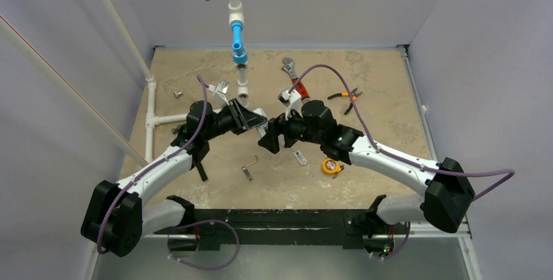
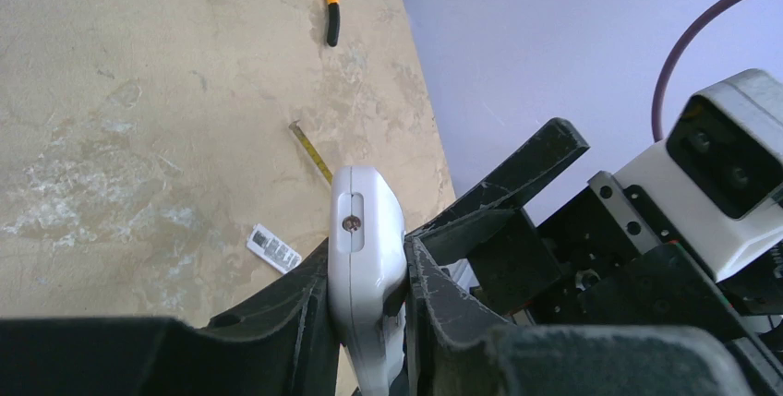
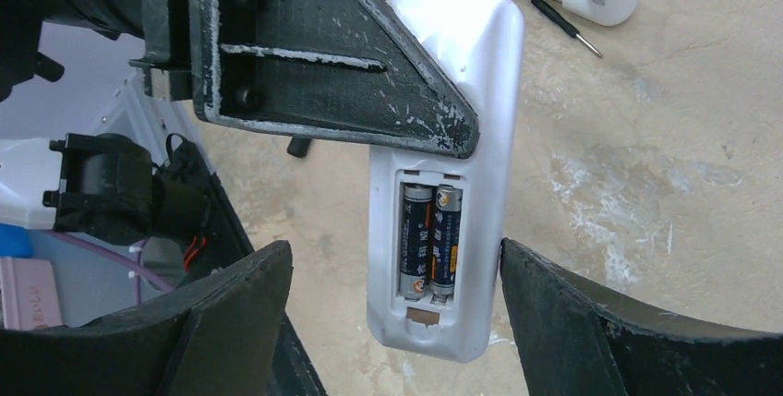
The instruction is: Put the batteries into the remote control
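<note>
The white remote control (image 2: 367,248) is held off the table, back side showing, with my left gripper (image 2: 367,254) shut on its front and back faces. Its battery compartment is uncovered, and two dark batteries (image 3: 429,239) lie side by side in it. My right gripper (image 3: 392,250) is open, one finger on each side of the remote's (image 3: 480,138) lower end and neither touching it. In the top view the two grippers meet over the table's middle, left (image 1: 251,120) and right (image 1: 270,138), and the remote is mostly hidden between them.
A small white labelled piece (image 1: 300,157) lies below the right gripper, near a yellow tape measure (image 1: 332,166) and an allen key (image 1: 248,168). A red-handled wrench (image 1: 295,77) and pliers (image 1: 345,97) lie farther back. White pipes (image 1: 153,120) run along the left.
</note>
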